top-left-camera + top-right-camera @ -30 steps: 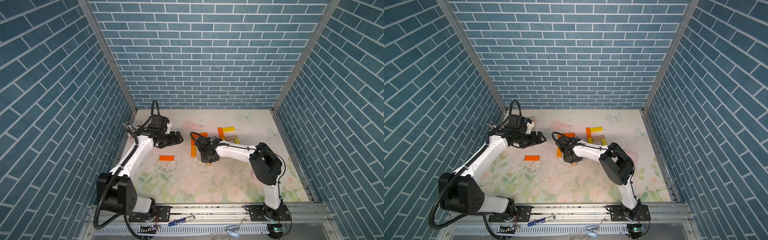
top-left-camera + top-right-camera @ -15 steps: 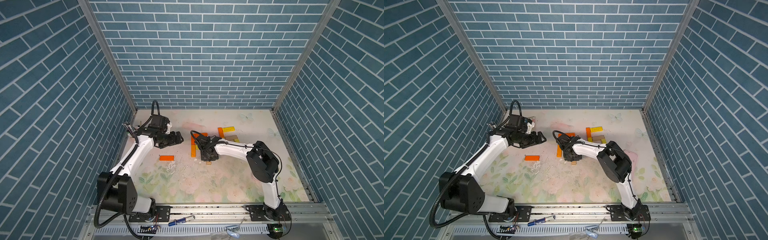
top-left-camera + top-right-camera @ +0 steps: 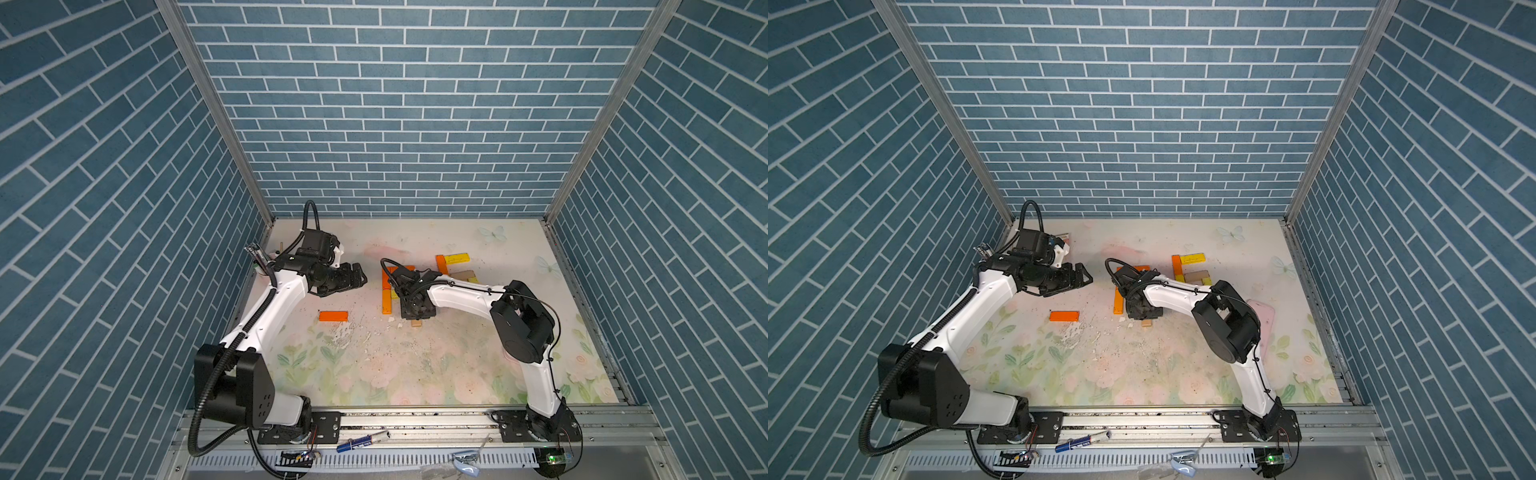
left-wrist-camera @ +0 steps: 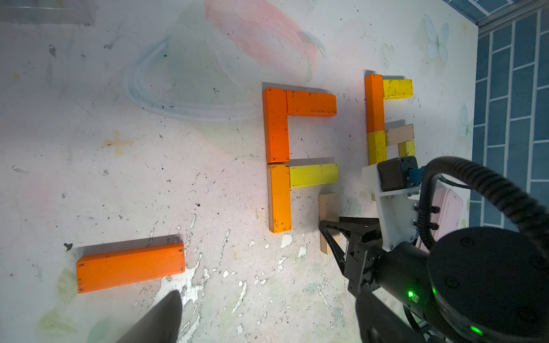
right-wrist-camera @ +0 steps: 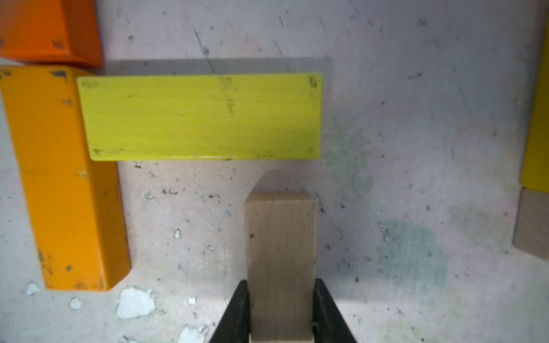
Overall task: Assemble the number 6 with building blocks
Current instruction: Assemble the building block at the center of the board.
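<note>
Four building blocks lie joined on the mat as part of the number 6: an orange upright bar (image 4: pixel 276 124), an orange top bar (image 4: pixel 311 103), an amber lower upright (image 4: pixel 279 197) and a yellow middle bar (image 4: pixel 314 175). My right gripper (image 5: pixel 280 300) is shut on a tan bar (image 5: pixel 280 237) low at the mat. The bar's far end stops a short gap below the yellow bar's (image 5: pixel 202 117) free end. My left gripper (image 3: pixel 359 276) hangs open and empty to the left of the figure. A loose orange bar (image 3: pixel 333 316) lies near it.
A second group of orange, yellow and tan bars (image 3: pixel 455 266) sits at the back right. A pink tray (image 3: pixel 1262 318) lies partly under my right arm. White flakes and chalk marks (image 3: pixel 345 336) cover the mat in front of the figure.
My right arm's elbow has swung slightly toward the middle, while its gripper and the tan bar have hardly shifted. The left arm has not moved.
</note>
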Tool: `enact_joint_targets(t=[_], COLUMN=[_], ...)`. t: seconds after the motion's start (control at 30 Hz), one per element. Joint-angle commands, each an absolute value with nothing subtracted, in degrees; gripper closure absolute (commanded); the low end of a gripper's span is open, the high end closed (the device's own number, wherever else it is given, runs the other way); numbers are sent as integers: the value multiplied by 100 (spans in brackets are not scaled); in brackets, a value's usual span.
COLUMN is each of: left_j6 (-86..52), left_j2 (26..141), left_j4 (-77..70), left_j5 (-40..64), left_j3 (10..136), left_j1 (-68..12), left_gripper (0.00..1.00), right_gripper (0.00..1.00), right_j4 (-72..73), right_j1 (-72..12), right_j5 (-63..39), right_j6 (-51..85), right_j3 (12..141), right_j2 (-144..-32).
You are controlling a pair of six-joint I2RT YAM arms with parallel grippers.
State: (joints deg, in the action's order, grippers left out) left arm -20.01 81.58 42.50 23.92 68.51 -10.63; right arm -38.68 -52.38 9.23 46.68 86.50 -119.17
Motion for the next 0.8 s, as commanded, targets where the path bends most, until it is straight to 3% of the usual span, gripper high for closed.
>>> enact_joint_targets(t=[0.0, 0.77], left_j6=[-2024, -2021], left_j2=[8148, 8169], left_j4=[4236, 4231], left_j5=[2437, 2444], left_j3=[6833, 6843], left_j1=[-1037, -1028], left_gripper=[8, 8], right_gripper=[78, 77], right_j4=[-4078, -4131], right_j1=[-5195, -5159], right_j5=[949, 909], right_j6=[4764, 4750], right_j3=[8714, 8869], right_j2=[-12155, -12351])
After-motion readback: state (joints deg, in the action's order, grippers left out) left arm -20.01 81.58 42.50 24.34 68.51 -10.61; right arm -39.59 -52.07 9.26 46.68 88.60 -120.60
